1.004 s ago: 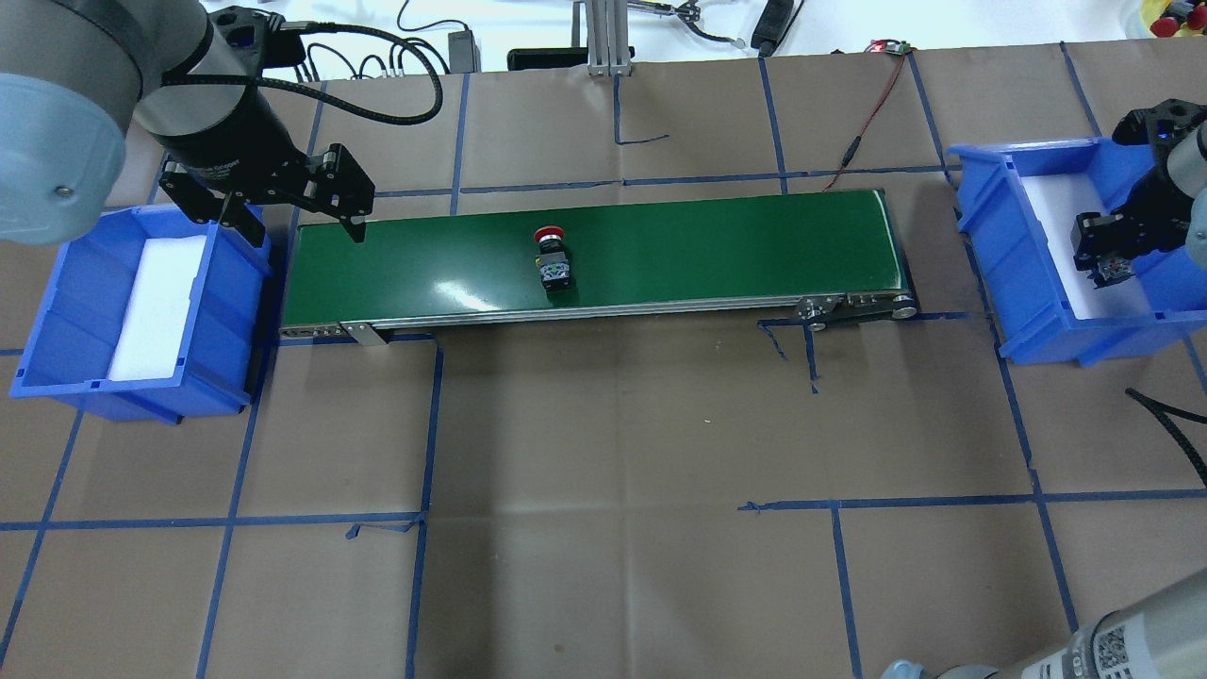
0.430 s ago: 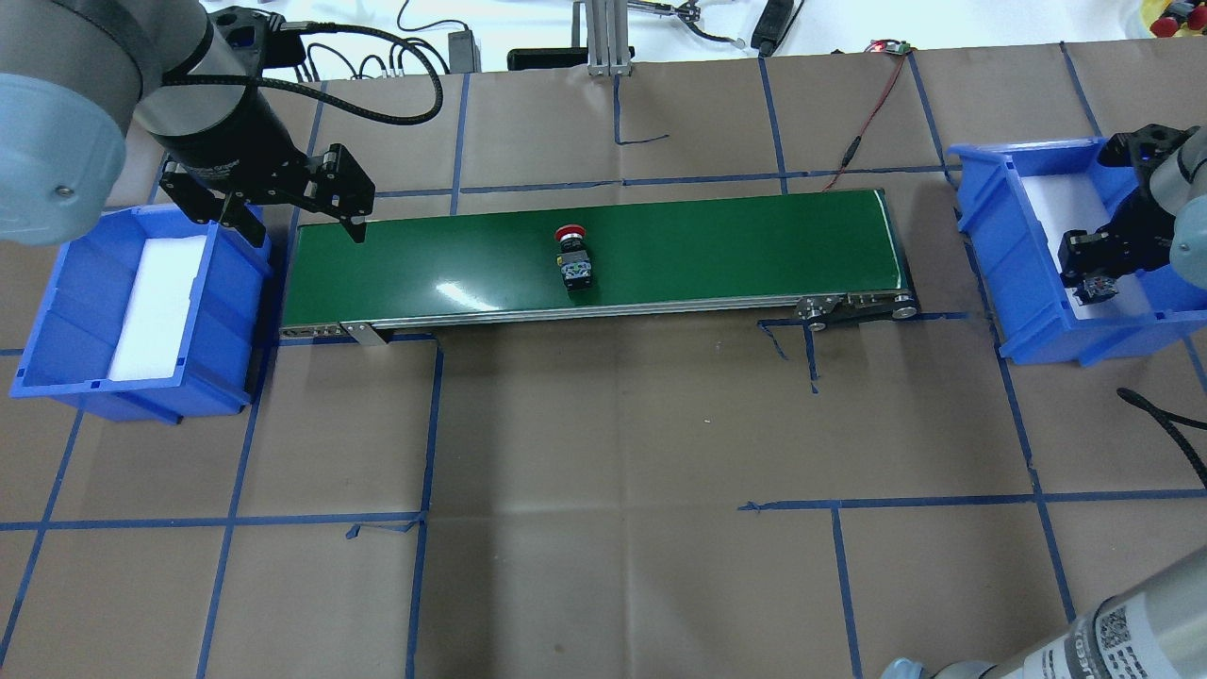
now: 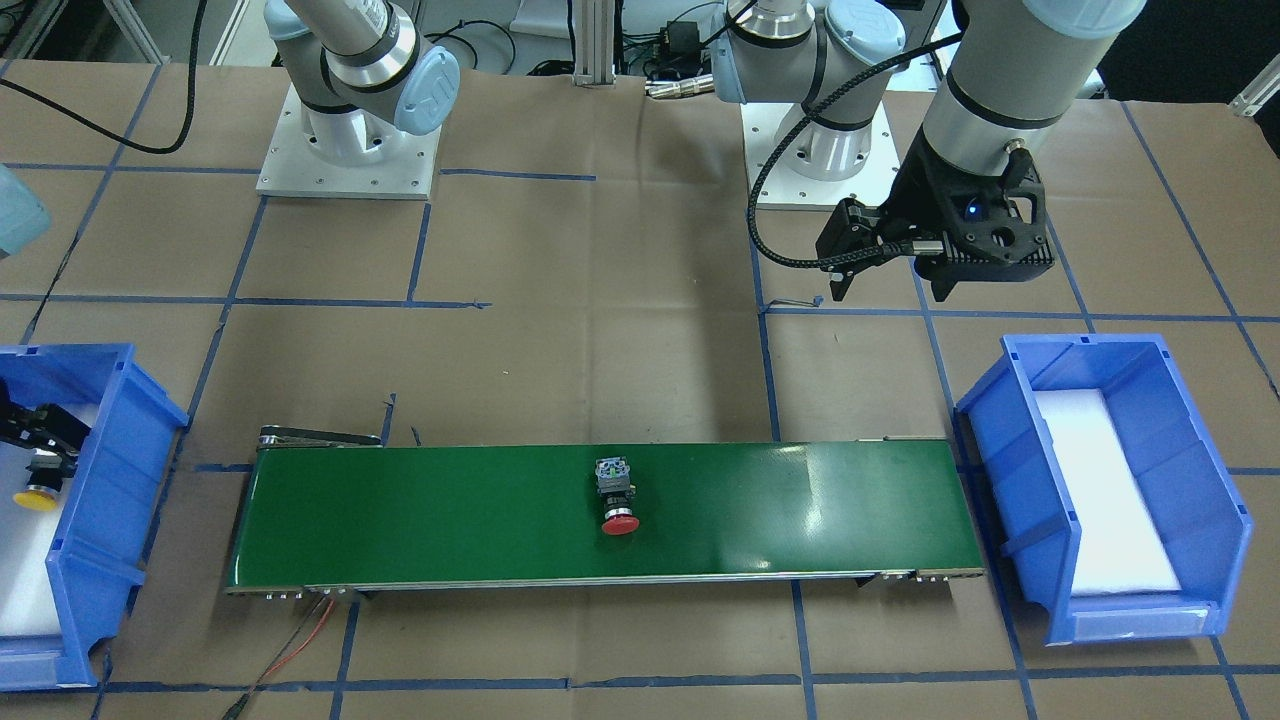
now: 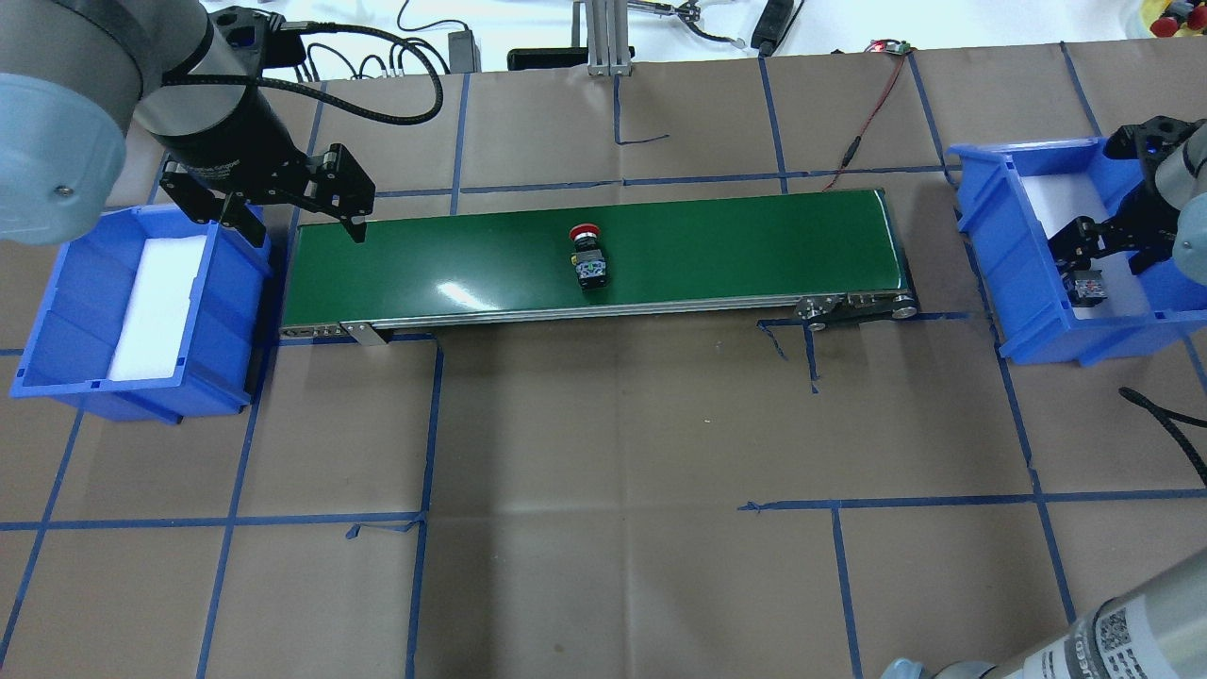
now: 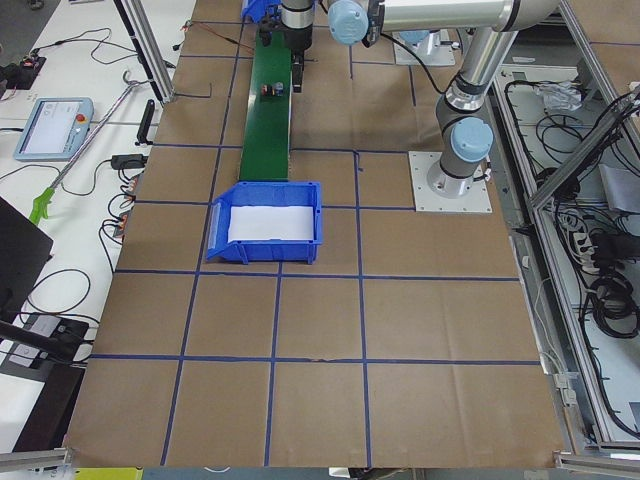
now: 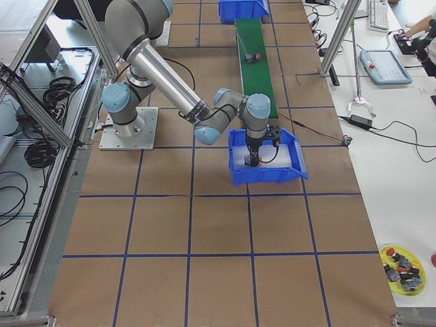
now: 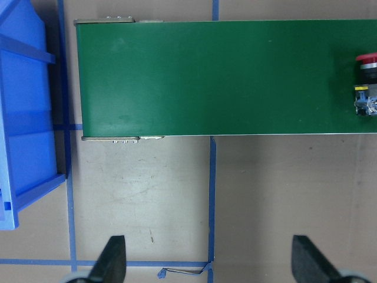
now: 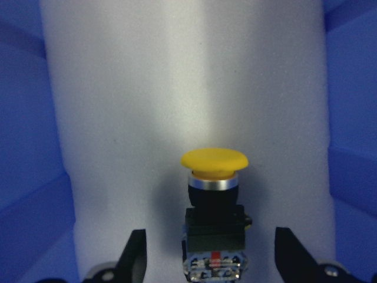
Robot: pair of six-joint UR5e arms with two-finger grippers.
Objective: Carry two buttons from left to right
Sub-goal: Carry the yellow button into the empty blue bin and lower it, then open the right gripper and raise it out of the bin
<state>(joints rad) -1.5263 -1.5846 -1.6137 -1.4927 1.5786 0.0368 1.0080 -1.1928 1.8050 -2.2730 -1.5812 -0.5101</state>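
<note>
1. Red button (image 4: 589, 256): lies on its side about halfway along the green belt (image 4: 735, 245), red cap toward the belt's far edge from the robot, grey end toward the near edge. Nothing touches it.

2. Yellow button (image 8: 213, 206): lies on its side on the white pad (image 8: 177, 88) inside the right bin (image 4: 981, 207), which stands just past the belt's right end.

3. Right gripper (image 8: 211, 247): down inside the right bin, fingers spread wide on either side of the yellow button (a clear gap shows on both sides in the wrist view). It grips nothing.

4. Left gripper (image 4: 306, 226): hangs above the table on the robot's side of the belt's left end, just beside the left bin (image 4: 57, 311). Fingers apart, nothing between them.

5. Left bin: on the table (image 4: 613, 471) at the belt's left end, holding a second pad (image 4: 156, 302).

6. Table: covered in brown paper with a grid of blue tape lines.
</note>
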